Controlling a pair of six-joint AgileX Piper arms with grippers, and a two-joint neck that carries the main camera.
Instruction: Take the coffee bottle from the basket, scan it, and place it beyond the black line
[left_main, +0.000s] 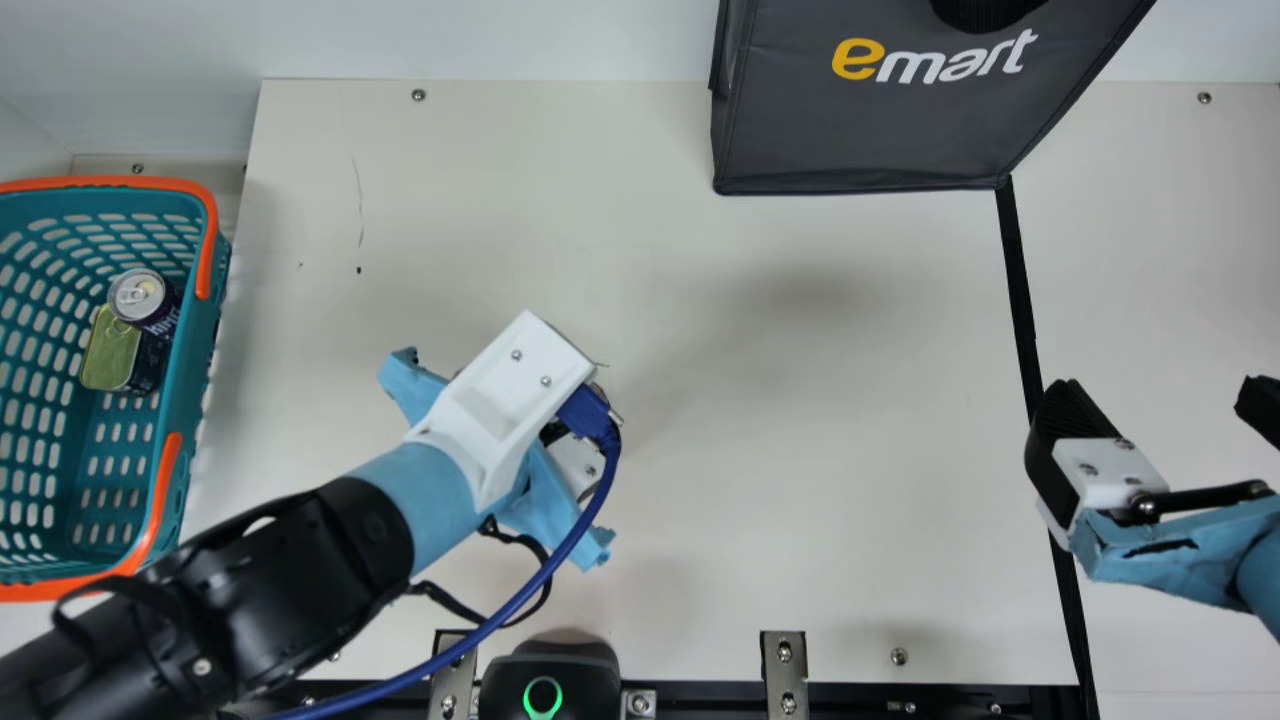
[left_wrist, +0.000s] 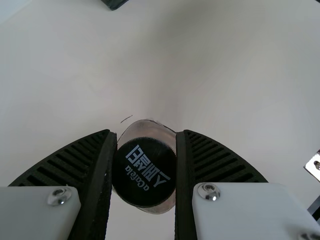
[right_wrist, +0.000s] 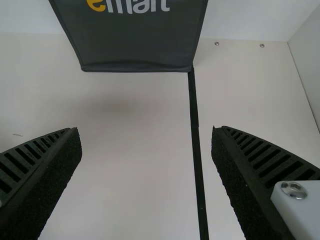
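Cream tabletop (left_main: 850, 450) sets the scene, a scanner-like device (left_main: 545, 672) glowing green at its near edge. Beyond it, the left pincer (left_wrist: 146, 133) pinches the coffee bottle (left_wrist: 143, 172), out of the basket (left_main: 120, 183); whether it is scanned, one cannot tell. Placement past the black line (left_main: 1022, 300) remains. The right pincer (right_wrist: 145, 129) hangs spread by that line, nearer than a dark bag (left_main: 860, 130).
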